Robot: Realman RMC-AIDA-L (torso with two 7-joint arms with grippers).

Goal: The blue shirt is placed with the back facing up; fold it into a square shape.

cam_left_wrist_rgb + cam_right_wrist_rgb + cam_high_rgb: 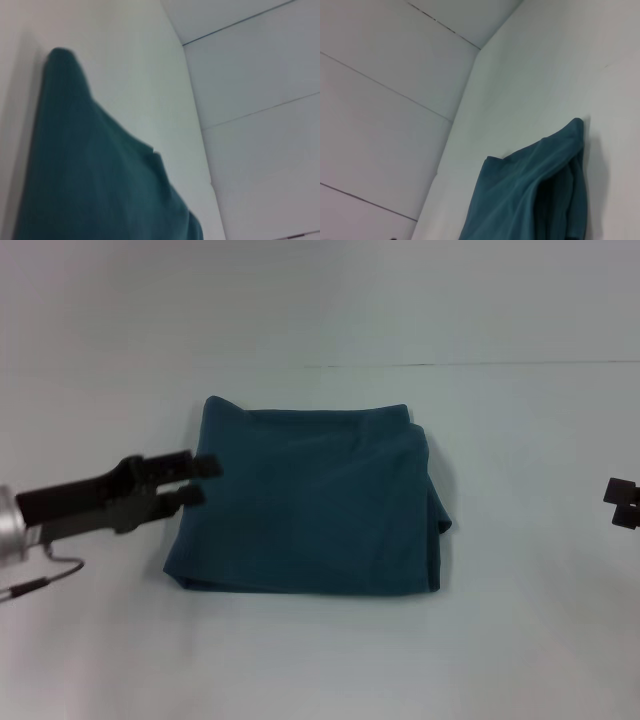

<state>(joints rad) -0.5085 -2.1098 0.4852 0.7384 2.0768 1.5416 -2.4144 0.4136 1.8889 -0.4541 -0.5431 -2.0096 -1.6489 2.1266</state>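
Here the blue shirt (310, 505) lies folded into a roughly square bundle in the middle of the white tabletop (320, 660). Its cloth is a soft, matte, dark teal cotton with shallow wrinkles running across the top layer, and no lettering shows on the exposed face. The near edge is a fairly straight fold; the far edge is rolled and slightly uneven, with a rounded corner at the far left. Along the right side the stacked layers do not line up: lower layers peek out, and a small pointed flap juts past the edge.

The left gripper (205, 481), black with two blunt, block-like fingers on a dark arm, sits at the shirt's left edge. Its fingers are well apart, with a wide gap between them, the tips overlapping the edge of the cloth; whether they touch it cannot be told. The right gripper (622, 503) shows only as a dark blocky tip at the right border, well apart from the shirt, and how its fingers stand cannot be told.

The tabletop is smooth and plain, with a thin seam line (450, 364) behind the shirt.
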